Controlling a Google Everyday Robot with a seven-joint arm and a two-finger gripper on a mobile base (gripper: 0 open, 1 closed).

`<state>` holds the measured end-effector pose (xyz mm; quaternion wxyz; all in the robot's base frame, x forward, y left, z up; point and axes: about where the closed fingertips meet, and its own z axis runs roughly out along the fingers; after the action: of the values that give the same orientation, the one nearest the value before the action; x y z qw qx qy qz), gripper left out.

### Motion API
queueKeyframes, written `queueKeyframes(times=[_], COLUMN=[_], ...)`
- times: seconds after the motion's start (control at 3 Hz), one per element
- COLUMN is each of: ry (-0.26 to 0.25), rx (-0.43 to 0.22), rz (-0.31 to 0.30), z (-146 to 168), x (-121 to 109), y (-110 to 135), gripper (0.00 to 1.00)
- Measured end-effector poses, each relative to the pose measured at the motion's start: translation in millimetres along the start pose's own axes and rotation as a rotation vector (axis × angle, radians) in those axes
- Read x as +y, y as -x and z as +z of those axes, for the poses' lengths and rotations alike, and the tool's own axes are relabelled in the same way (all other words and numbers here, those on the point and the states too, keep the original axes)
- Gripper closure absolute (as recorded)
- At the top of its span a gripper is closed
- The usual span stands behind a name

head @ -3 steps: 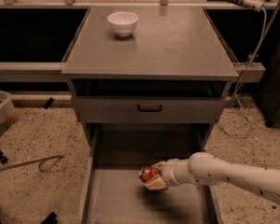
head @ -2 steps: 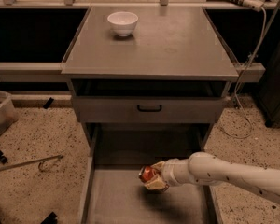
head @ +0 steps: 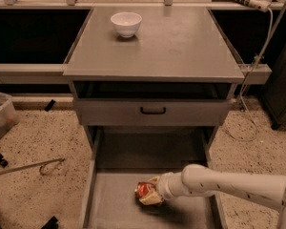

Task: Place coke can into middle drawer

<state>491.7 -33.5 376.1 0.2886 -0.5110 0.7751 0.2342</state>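
The coke can (head: 144,190) is small and red-orange with a dented body. It lies low over the floor of the middle drawer (head: 114,209), a wide grey metal tray pulled out at the bottom of the cabinet. My gripper (head: 150,194) comes in from the right on a white arm and is shut on the can, its pale fingers wrapped round the can's right and lower side. I cannot tell whether the can touches the drawer floor.
A white bowl (head: 126,23) stands at the back left of the cabinet top (head: 181,46). The drawer front with a black handle (head: 152,111) is closed above the open drawer. A cable (head: 257,56) hangs at the right. A metal rod (head: 26,167) and a bin (head: 2,116) lie on the floor at left.
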Motion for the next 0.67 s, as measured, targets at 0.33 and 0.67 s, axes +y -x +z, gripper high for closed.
queueKeyframes(times=[0.33,0.67], ry=[0.0,0.0], rx=[0.0,0.0], rz=[0.0,0.0], z=[0.0,0.0], x=[0.0,0.0], y=[0.0,0.0], gripper=[0.81,0.58])
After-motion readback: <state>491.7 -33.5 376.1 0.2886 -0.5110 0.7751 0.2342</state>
